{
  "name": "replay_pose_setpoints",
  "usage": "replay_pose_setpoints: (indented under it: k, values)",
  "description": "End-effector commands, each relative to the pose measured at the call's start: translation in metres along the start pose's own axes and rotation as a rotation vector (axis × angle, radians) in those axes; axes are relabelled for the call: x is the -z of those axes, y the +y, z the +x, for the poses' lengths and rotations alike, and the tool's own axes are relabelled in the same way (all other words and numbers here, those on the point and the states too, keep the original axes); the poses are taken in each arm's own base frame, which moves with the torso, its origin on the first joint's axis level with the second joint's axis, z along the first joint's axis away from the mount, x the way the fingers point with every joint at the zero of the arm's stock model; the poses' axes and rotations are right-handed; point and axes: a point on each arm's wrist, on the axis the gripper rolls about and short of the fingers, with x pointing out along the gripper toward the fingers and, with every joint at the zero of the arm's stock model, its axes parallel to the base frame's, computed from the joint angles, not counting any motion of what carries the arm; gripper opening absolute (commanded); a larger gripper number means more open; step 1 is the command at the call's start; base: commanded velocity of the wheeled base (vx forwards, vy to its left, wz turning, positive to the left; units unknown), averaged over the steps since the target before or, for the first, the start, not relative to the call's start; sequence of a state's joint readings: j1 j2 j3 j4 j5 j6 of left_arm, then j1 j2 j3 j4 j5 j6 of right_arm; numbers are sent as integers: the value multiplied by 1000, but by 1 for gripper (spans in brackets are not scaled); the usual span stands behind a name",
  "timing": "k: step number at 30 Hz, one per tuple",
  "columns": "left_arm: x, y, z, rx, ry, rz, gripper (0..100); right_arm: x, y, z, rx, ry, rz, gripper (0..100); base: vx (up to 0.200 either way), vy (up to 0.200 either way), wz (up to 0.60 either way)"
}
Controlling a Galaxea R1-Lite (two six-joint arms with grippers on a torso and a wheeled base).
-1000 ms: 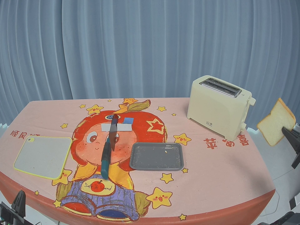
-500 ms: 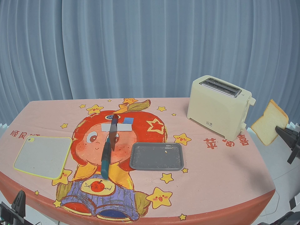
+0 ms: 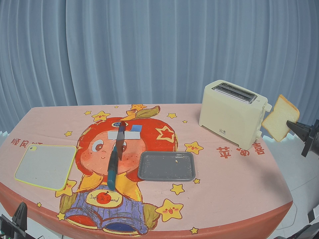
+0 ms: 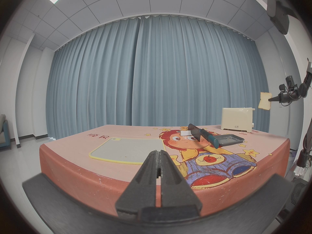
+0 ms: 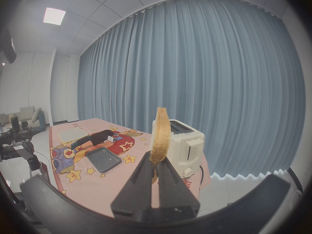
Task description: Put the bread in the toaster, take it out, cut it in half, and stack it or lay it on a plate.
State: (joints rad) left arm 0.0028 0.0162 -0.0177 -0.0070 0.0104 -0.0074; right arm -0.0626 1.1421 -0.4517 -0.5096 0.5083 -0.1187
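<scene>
Just right of the toaster (image 3: 232, 113), beyond the right edge of the tabletop (image 3: 229, 190), we hold the bread slice (image 3: 280, 117) in the air with our right jaws; our left jaws sit closed, empty.

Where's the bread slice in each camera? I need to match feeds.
Head view: bread slice in the air beside the toaster, held by the right gripper.
Left wrist view: bread slice far off, beside the toaster.
Right wrist view: bread slice edge-on, close, before the toaster.
Shared landmark: toaster.

The left pincer (image 4: 159, 153) and right pincer (image 5: 157, 162) are black, tapered wedges.
</scene>
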Motion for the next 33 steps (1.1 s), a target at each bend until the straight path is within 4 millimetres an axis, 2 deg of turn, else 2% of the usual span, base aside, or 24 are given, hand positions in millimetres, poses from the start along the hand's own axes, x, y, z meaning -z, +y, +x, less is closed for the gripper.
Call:
replay_pose_setpoints:
  k: [1,23,33]
  values:
    - [5,0,0,-1,1,0,0,0,-7,12,-5,22,12,0,0,0,0]
    - [5,0,0,-1,1,0,0,-35,-29,63,-26,-13,-110,0,0,0,0]
    - [5,0,0,-1,1,0,0,-48,-39,96,-17,-26,-155,0,0,0,0]
